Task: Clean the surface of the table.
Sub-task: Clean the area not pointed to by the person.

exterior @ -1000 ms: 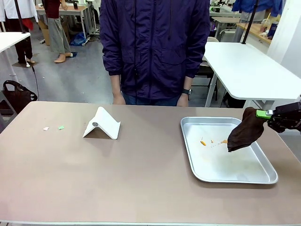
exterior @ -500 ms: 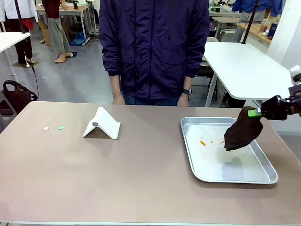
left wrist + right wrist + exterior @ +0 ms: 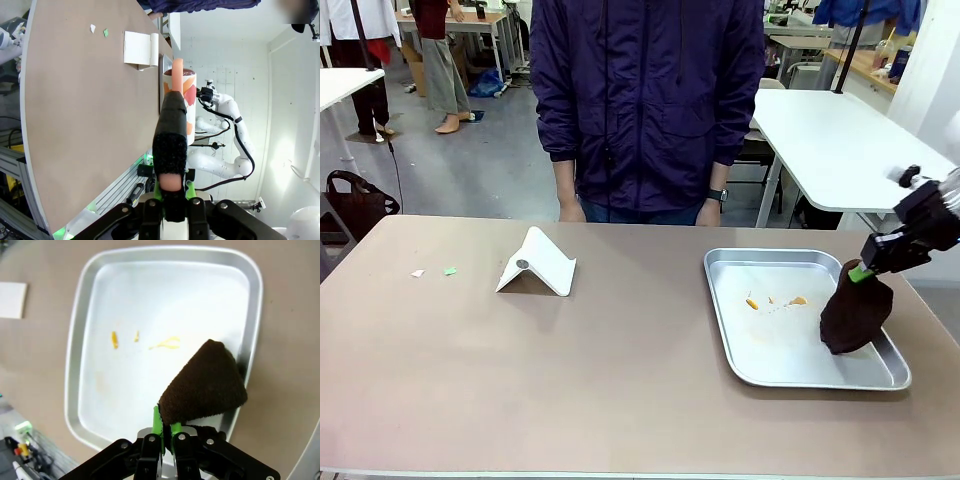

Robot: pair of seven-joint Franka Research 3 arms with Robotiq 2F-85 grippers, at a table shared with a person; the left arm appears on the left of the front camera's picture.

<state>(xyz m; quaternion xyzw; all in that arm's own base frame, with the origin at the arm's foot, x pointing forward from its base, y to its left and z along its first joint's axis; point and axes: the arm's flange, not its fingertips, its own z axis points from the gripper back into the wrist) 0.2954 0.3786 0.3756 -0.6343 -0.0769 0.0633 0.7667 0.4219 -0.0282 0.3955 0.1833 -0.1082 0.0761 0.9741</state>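
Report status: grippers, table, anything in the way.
Right gripper shut on brown cloth over right edge of tray. Left gripper shut on black-sleeved pink tool. On table: paper scraps far left, white stand beside them.

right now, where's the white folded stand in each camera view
Front view: the white folded stand sits left of centre on the table, toward the person.
Left wrist view: the stand is upper centre, beyond the black-handled tool in the left pincer.
Right wrist view: the stand is cut by the left edge, past the tray from the brown cloth in the right pincer.
Shared landmark: the tan table top under it.
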